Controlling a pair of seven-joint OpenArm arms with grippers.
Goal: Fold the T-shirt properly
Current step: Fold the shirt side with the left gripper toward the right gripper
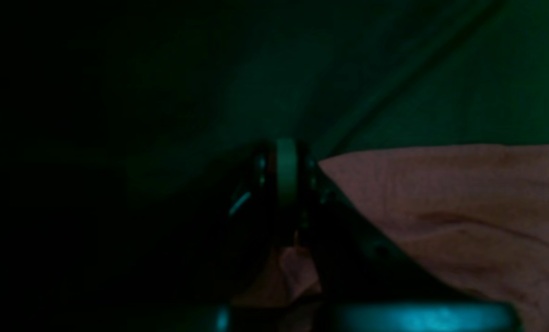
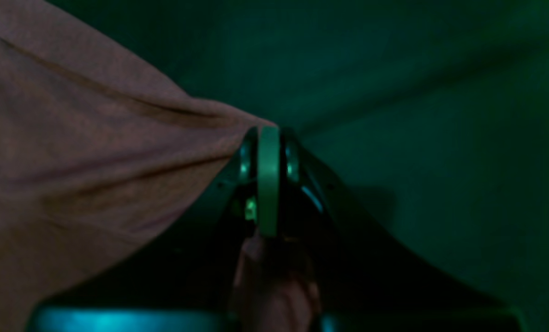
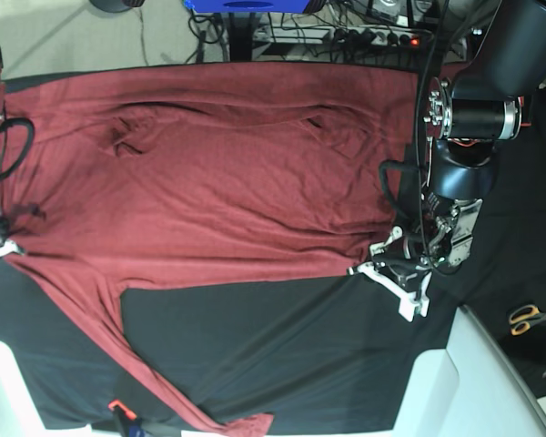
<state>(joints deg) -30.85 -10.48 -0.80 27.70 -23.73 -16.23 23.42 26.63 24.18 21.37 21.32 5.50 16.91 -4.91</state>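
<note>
Both grippers (image 1: 286, 170) (image 2: 269, 180) low, pinching T-shirt (image 3: 218, 191) edges.

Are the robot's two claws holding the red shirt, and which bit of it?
Yes. The left gripper and the right gripper are each shut on an edge of the T-shirt, at opposite sides of its body.

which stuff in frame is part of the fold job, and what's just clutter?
In the job:
- T-shirt, brick red, spread over the black table cloth
- left tool, shut on the shirt's edge
- right tool, shut on the shirt's edge

Lying about:
- scissors, orange-handled, off to the side
- power strip and cables past the table's far edge
</note>
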